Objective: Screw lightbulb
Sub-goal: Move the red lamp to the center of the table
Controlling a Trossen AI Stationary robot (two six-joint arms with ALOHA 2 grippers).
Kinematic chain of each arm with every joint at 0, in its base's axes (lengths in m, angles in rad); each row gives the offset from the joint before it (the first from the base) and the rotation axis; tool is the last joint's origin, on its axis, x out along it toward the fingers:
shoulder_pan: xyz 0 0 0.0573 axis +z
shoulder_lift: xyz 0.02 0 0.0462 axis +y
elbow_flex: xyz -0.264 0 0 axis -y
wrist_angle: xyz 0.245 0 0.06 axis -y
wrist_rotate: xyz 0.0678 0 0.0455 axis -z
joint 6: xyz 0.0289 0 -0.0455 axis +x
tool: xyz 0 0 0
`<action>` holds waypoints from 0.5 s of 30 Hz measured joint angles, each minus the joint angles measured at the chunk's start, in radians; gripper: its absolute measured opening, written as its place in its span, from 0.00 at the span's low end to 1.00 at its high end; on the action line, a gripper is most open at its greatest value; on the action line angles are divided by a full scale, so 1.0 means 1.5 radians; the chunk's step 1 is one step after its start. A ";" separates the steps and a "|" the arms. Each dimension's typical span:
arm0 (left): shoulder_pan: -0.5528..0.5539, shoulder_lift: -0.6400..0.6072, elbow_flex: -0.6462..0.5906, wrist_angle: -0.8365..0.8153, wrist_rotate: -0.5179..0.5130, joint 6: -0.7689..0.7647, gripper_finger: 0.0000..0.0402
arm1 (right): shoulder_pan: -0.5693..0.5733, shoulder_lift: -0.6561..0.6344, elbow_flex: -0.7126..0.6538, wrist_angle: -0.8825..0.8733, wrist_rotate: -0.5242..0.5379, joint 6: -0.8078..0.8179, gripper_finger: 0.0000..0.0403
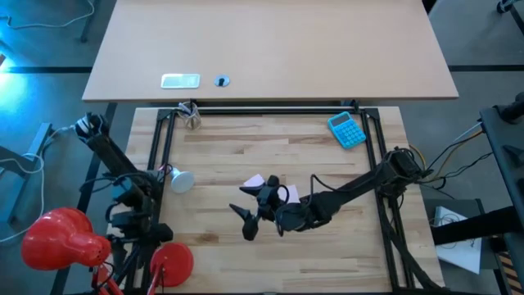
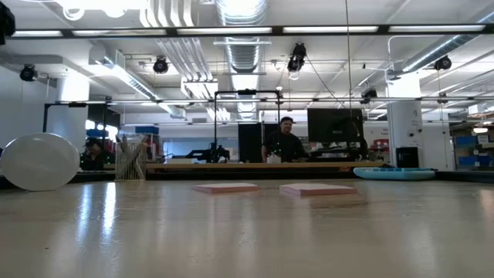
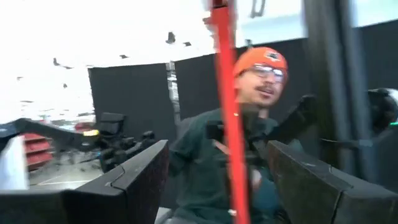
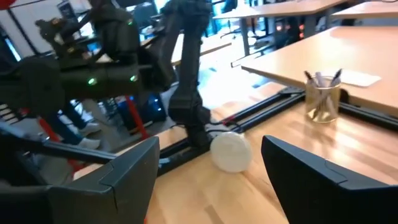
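Note:
The white lightbulb [image 1: 179, 180] lies on its side on the wooden table, at the left near my left arm's base; the low view shows it at the far left [image 2: 38, 161]. My right gripper [image 1: 250, 206] hovers open over the table's middle, pointing at the bulb [image 4: 231, 151], which lies well ahead of its fingers. My left gripper [image 3: 217, 149] is open at the table's near left corner; the red lamp's pole [image 3: 227, 112] stands between its fingers without touching them. The lamp's red shade [image 1: 56, 238] hangs off the table's left; its red base [image 1: 170, 262] sits on the near edge.
Two pink sticky notes [image 1: 254, 180] [image 1: 291, 194] lie under and beside my right gripper. A blue calculator [image 1: 347, 129] lies far right, and a pen cup [image 1: 192, 119] stands at the far left. A person [image 3: 249, 143] stands beyond the near-left corner.

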 joint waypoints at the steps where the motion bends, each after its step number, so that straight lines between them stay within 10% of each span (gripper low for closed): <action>1: 0.000 0.012 0.000 0.013 -0.013 -0.002 0.65 | 0.000 0.000 0.000 0.000 0.005 0.000 0.70; 15: -0.001 0.122 0.061 0.071 0.077 -0.038 0.73 | -0.003 0.001 0.000 -0.001 0.007 0.001 0.70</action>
